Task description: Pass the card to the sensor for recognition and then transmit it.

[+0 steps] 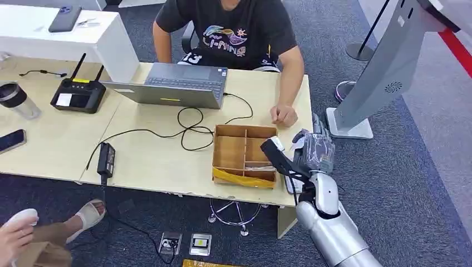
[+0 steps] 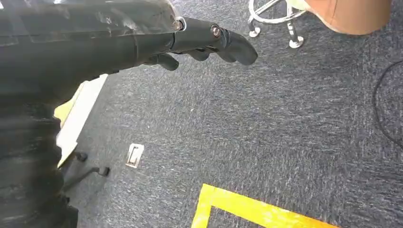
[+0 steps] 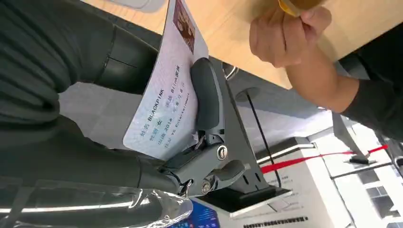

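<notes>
My right hand (image 1: 313, 154) hovers at the table's right end, just right of the wooden compartment box (image 1: 229, 151). It pinches a pale card (image 3: 164, 102) with printed text and a small photo between its thick thumb (image 3: 206, 97) and the fingers behind the card. The grey kiosk stand (image 1: 384, 69) with a slanted column rises on the floor to the right of that hand; its column and base (image 3: 252, 187) lie beyond the card in the right wrist view. My left hand (image 2: 209, 42) hangs over the carpet with nothing in it, fingers loosely extended.
A seated person rests a hand (image 1: 285, 115) on the table (image 1: 156, 161) just behind my right hand. A laptop (image 1: 172, 84), cables, a power brick (image 1: 106, 157) and a black controller (image 1: 78, 94) lie on the table. Barrier posts (image 1: 362, 50) stand behind the kiosk.
</notes>
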You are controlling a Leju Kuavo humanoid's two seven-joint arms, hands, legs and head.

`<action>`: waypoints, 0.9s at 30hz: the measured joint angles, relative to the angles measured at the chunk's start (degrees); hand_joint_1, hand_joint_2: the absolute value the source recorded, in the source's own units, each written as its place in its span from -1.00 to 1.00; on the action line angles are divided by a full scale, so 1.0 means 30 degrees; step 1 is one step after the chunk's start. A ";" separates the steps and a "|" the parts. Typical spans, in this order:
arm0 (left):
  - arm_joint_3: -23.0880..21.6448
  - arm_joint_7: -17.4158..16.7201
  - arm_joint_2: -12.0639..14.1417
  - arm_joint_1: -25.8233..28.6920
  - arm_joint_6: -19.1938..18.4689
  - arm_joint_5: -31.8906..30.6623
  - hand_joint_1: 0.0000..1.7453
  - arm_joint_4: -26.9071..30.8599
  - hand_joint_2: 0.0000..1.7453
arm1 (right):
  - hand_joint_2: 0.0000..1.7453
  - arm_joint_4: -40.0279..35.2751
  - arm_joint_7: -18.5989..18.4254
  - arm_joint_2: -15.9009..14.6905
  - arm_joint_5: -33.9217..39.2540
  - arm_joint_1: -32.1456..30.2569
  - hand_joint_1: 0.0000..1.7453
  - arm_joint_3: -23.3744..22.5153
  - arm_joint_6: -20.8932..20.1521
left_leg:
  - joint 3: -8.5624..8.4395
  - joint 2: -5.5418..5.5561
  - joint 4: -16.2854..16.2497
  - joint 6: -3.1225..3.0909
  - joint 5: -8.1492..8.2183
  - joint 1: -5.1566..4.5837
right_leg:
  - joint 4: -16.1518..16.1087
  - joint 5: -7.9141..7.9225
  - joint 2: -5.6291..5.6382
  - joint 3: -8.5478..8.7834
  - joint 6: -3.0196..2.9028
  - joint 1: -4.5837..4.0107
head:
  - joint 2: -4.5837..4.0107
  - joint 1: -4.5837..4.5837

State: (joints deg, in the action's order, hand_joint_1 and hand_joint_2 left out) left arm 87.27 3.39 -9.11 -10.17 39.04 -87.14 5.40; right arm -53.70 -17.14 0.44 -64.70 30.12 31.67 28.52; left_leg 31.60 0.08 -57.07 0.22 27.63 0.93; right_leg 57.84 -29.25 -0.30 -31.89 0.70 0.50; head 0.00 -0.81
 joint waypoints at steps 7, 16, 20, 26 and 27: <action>0.0131 -0.0080 0.0044 -0.0015 0.0073 0.0066 -1.00 0.0000 1.00 | 1.00 0.2081 0.0051 0.0459 0.0415 0.0124 1.00 0.0553 0.0255 | 0.0003 0.0004 0.0000 0.0000 0.0000 0.0001 | 0.0001 0.0000 -0.0002 -0.0002 0.0000 -0.0001 | 0.0000 -0.0007; 0.0146 0.0254 0.0036 -0.0035 0.0218 0.1274 -1.00 0.0000 1.00 | 1.00 0.3568 0.0124 0.0684 0.0793 0.0242 1.00 0.0881 0.0415 | 0.0001 0.0004 -0.0001 0.0000 0.0000 -0.0002 | 0.0000 0.0000 -0.0003 -0.0004 0.0000 0.0001 | 0.0000 -0.0007; 0.0146 0.0583 -0.0138 -0.0031 0.0270 0.1523 -1.00 0.0007 1.00 | 1.00 0.4005 0.0124 0.0677 0.1035 0.0192 1.00 0.0939 0.0648 | 0.0001 0.0003 -0.0001 0.0000 0.0000 -0.0002 | -0.0001 0.0000 -0.0001 -0.0005 0.0000 0.0002 | 0.0000 -0.0007; 0.0146 0.0408 -0.0182 -0.0029 0.0270 0.1027 -1.00 0.0007 1.00 | 1.00 0.4523 0.0000 0.0612 0.1399 0.0186 1.00 0.1027 0.1093 | -0.0004 0.0001 -0.0002 0.0000 0.0000 -0.0001 | 0.0000 0.0000 0.0000 -0.0005 0.0000 0.0001 | 0.0000 -0.0007; 0.0146 0.0328 -0.0138 -0.0029 0.0270 0.0976 -1.00 0.0007 1.00 | 1.00 0.4582 -0.0007 0.0582 0.1464 0.0185 1.00 0.1041 0.1129 | -0.0005 0.0000 -0.0002 0.0000 0.0000 -0.0001 | -0.0001 0.0000 0.0000 -0.0005 0.0000 0.0000 | 0.0000 -0.0007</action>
State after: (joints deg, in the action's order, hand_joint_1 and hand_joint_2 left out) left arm 87.71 4.37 -9.53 -10.26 39.85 -84.22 5.42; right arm -39.95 -17.16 2.19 -60.30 30.68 34.80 31.91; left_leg 31.59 0.08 -57.08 0.22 27.63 0.92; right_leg 57.84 -29.25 -0.30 -31.91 0.70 0.50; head 0.00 -0.83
